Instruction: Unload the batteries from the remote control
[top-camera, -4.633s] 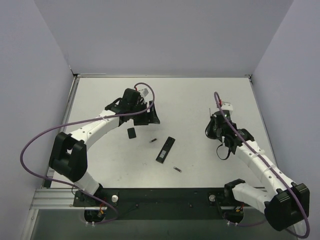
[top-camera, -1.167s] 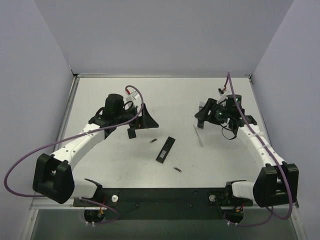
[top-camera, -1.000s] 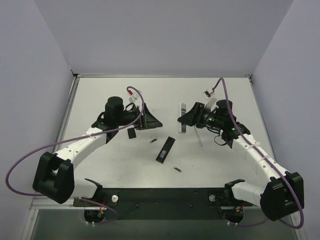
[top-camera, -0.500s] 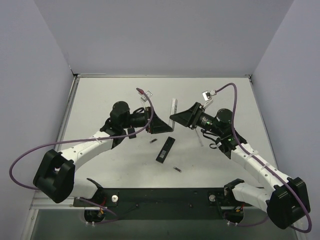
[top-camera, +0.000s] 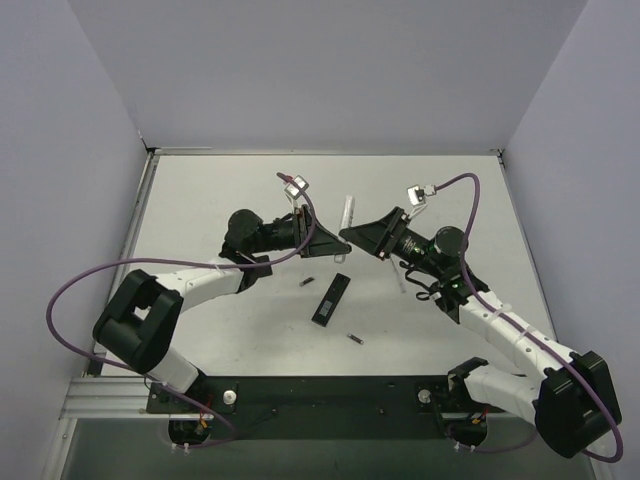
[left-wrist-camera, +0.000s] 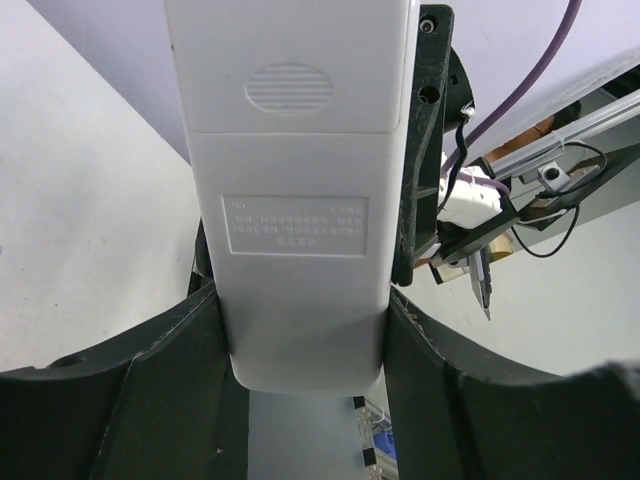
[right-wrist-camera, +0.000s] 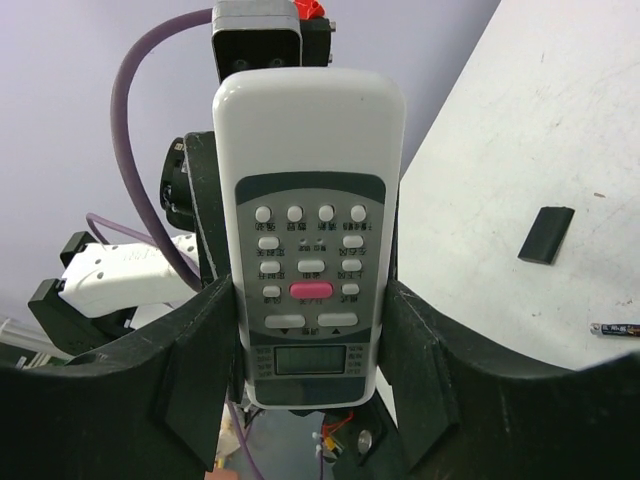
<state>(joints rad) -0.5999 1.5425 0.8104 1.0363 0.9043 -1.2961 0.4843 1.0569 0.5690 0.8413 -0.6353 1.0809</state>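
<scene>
A white remote control (top-camera: 347, 212) with buttons and a small display is held up above the table between both grippers. My right gripper (right-wrist-camera: 312, 340) is shut on its lower end, button face (right-wrist-camera: 309, 230) towards that camera. My left gripper (left-wrist-camera: 305, 340) is shut on the same white remote, its back (left-wrist-camera: 295, 200) showing. In the top view the left gripper (top-camera: 322, 243) and right gripper (top-camera: 352, 235) meet tip to tip. A slim black remote control (top-camera: 331, 299) lies on the table. Two batteries (top-camera: 307, 284) (top-camera: 354, 339) lie beside it.
A small dark flat square piece (top-camera: 264, 267) lies under the left arm and shows in the right wrist view (right-wrist-camera: 546, 234). A pale thin strip (top-camera: 399, 272) lies under the right arm. A battery (right-wrist-camera: 615, 327) shows at the right wrist view's edge. Walls enclose the table.
The right gripper carried the white remote from the right side to the middle and raised it. The left gripper swung in from the left and closed on it.
</scene>
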